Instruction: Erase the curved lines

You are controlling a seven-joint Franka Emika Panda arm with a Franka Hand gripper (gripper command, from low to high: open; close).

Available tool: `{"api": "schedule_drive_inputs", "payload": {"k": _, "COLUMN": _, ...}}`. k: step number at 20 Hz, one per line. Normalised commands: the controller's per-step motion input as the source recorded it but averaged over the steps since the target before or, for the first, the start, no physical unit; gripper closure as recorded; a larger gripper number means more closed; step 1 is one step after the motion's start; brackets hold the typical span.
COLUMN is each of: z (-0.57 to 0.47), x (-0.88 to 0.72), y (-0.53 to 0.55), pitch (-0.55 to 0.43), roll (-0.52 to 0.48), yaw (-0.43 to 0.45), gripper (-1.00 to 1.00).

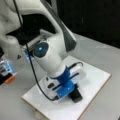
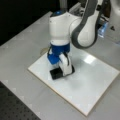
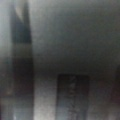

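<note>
Tool (image 2: 61,72) low on white board (image 2: 100,82); board toward front view's right open.

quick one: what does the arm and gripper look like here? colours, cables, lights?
White Franka arm with rounded casings, a dark grey joint cover and a glowing blue-ringed light on one joint. Blue bracket at the wrist, white gripper below it. A thin black cable runs down along the arm.
</note>
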Motion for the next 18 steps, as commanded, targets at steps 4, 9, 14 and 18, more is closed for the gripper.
{"api": "schedule_drive_inputs", "payload": {"k": 4, "z": -0.96, "x": 0.97, "y": -0.03, "pitch": 0.043, "roll": 0.297, "yaw": -0.125, "gripper": 1.0}}
{"api": "schedule_drive_inputs", "payload": {"k": 9, "z": -0.97, "x": 0.95, "y": -0.05, "pitch": 0.054, "roll": 0.277, "yaw": -0.142, "gripper": 1.0}}
{"api": "schedule_drive_inputs", "payload": {"k": 14, "z": -0.86, "x": 0.82, "y": -0.11, "pitch": 0.113, "roll": 0.199, "yaw": -0.173, "gripper": 1.0}}
{"api": "schedule_drive_inputs", "payload": {"k": 18, "z": -0.56, "x": 0.59, "y": -0.22, "pitch": 0.215, "roll": 0.093, "yaw": -0.094, "gripper": 1.0}}
